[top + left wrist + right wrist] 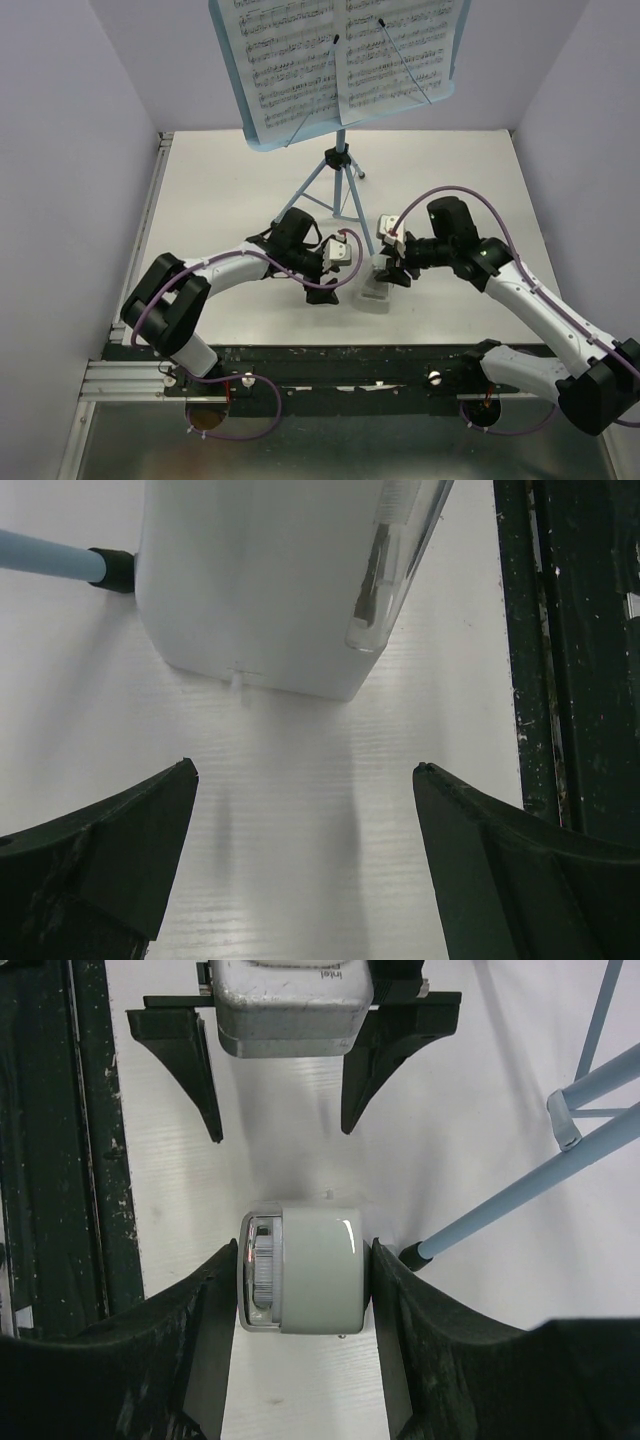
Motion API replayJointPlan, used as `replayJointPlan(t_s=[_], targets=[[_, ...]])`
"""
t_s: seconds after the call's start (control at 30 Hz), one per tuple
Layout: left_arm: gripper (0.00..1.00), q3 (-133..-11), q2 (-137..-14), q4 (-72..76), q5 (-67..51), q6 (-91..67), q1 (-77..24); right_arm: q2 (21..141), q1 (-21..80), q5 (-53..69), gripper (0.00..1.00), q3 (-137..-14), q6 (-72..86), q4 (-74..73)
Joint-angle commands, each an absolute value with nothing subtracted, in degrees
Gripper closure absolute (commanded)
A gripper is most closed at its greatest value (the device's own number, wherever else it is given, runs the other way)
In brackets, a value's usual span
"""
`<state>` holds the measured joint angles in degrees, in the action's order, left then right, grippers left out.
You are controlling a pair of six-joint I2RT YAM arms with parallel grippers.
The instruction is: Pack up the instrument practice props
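The music stand [340, 160] stands upright at the far middle of the bench [220, 200], well beyond both sets of fingers, its light-blue tray up top and tripod legs spread. Two sheet-music pages [290, 60] lie side by side on the tray under thin wire holders.

Nearer, the right gripper [303, 1248] has its fingers partly closed against the two sides of a small white case [250, 580] with a clear side, which is held up off the bench. One stand leg [500, 1210] ends in a black foot just beside the right finger.

The left gripper [305, 770] faces the case from the other side, fingers spread wide, holding nothing and short of touching it.

The bench is plain white, with a dark rail [350, 365] along its near edge and pale walls [60, 150] on three sides.
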<state>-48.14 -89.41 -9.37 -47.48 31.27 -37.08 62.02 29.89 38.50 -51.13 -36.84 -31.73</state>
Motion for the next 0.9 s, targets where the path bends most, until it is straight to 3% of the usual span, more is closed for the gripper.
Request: replayJointPlan(t_s=[0.0, 0.23, 0.67, 0.87], targets=[[0.01, -47.29, -90.96, -3.62, -48.79, 28.93, -39.72, 60.30, 29.44, 34.63, 1.00, -48.43, -35.60, -30.41], [0.01, -45.44, -94.30, 8.96, -45.88, 19.08, -42.62, 58.45, 29.44, 34.54, 1.00, -46.58, -33.05, -30.32], [0.01, -44.04, -99.67, 18.81, -47.81, 17.66, -43.24, 61.69, 29.44, 34.89, 1.00, -49.83, -32.25, -32.78], [0.10, -43.24, -100.28, 19.07, -48.78, 18.90, -43.24, 62.84, 29.44, 34.37, 1.00, -51.06, -31.99, -32.87]])
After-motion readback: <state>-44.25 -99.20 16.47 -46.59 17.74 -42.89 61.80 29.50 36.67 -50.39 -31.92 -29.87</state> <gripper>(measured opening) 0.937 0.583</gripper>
